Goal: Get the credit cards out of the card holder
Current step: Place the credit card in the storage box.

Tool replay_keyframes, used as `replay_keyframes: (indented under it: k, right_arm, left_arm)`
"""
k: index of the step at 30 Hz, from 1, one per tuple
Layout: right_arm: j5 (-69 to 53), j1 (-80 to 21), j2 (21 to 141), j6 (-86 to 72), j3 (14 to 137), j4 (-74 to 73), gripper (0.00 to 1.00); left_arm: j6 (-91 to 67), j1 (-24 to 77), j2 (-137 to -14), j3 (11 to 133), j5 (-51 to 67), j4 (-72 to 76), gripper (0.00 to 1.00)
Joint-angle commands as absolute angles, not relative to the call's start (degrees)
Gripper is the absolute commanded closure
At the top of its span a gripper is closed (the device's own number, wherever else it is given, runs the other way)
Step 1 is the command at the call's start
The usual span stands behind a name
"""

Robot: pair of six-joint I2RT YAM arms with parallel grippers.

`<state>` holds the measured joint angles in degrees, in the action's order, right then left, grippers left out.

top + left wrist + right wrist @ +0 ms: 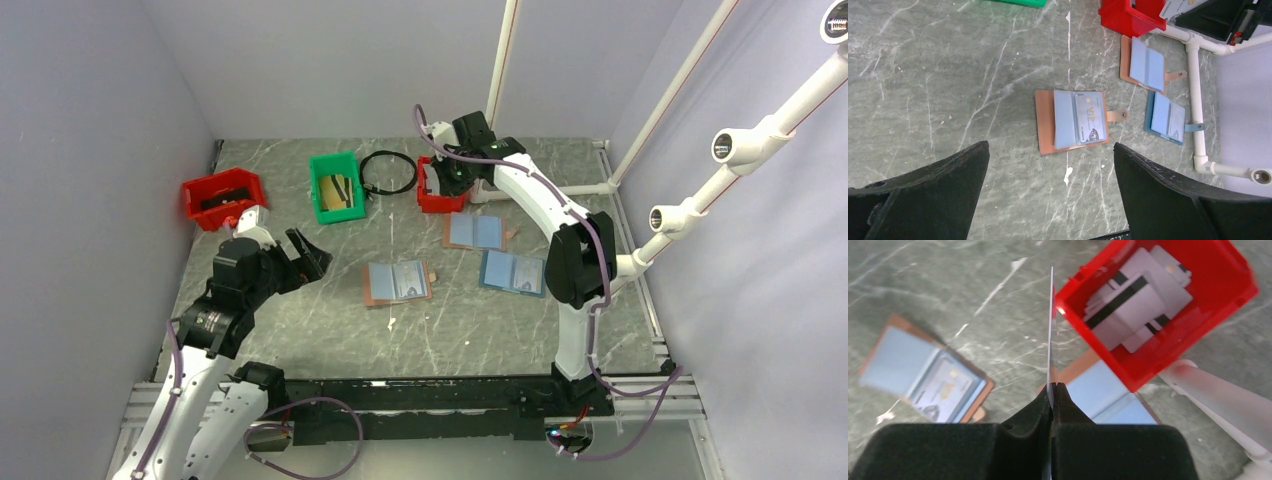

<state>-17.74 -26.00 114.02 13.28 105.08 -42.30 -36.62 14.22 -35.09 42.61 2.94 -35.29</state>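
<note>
A reddish-brown card holder lies open mid-table with a pale credit card in its right blue page; the same holder shows in the right wrist view. A second brown holder lies open behind it, its blue pages bare. My right gripper is shut on a thin credit card, seen edge-on, beside a small red bin holding several cards. My left gripper hangs open above the table, left of the middle holder, with nothing between its fingers.
A blue-covered holder lies right of the brown ones. At the back stand a green bin, a red bin and a black cable ring. White pipes run along the right edge.
</note>
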Motion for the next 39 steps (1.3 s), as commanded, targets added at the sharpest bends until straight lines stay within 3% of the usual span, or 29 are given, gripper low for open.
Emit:
replay_keyframes:
  k: [1, 8, 23, 30, 39]
  right_arm:
    - [-8.5, -26.1, 115.8, 11.9, 108.0, -37.4, 1.00]
    - [-2.6, -26.1, 117.2, 10.0, 106.9, -33.1, 1.00]
    - [-1.6, -26.1, 120.4, 7.2, 107.3, -31.5, 1.00]
    - [1.2, -26.1, 120.0, 5.9, 106.6, -31.4, 0.73]
    - [-5.3, -26.2, 114.5, 5.8, 105.2, -33.3, 0.69]
  left_arm:
    - [-36.2, 14.2, -34.9, 44.2, 2.1, -35.2, 0.00]
    - [-36.9, 14.2, -34.8, 43.5, 2.5, -34.9, 0.00]
    - [-38.1, 14.2, -35.4, 42.6, 3.6, -33.4, 0.01]
    - [-38.9, 14.2, -36.5, 41.8, 8.4, -29.6, 0.00]
    - [-44.1, 14.2, -40.4, 38.2, 18.7, -21.3, 0.04]
